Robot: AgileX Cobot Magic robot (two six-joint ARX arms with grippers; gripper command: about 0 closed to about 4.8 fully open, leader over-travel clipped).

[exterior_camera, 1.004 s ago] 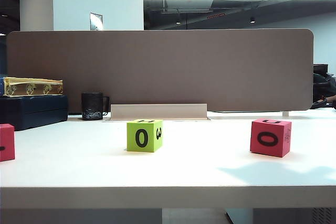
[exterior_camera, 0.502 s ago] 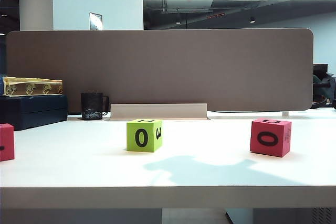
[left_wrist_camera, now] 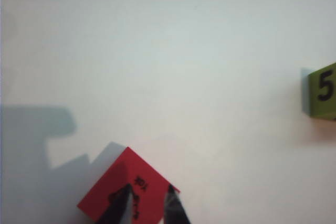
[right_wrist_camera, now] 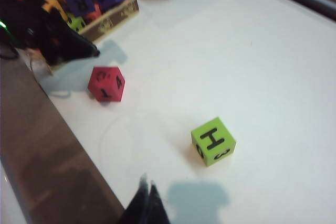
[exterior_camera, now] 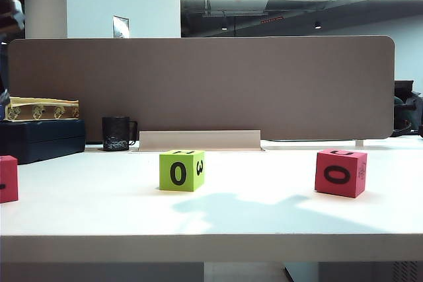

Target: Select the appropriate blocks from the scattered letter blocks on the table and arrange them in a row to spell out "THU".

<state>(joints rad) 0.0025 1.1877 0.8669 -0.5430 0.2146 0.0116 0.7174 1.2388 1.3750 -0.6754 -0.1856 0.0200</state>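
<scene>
Green block (exterior_camera: 182, 170) mid-desk (exterior_camera: 79, 216) | left gripper (left_wrist_camera: 148, 205) above the red block (left_wrist_camera: 128, 190) left of it, we see fingers slightly parted | right gripper (right_wrist_camera: 147, 198) near it, closed, empty

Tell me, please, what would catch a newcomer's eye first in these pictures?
The lime-green block stands mid-table, showing 0 in front and H on top, with a pinkish-red block to its right and another at the left edge. The left gripper hovers over that left one; the right gripper, shut, hangs near the green block.

Left tool (left_wrist_camera: 147, 205) slightly parted (right tool (right_wrist_camera: 147, 195) closed)
</scene>
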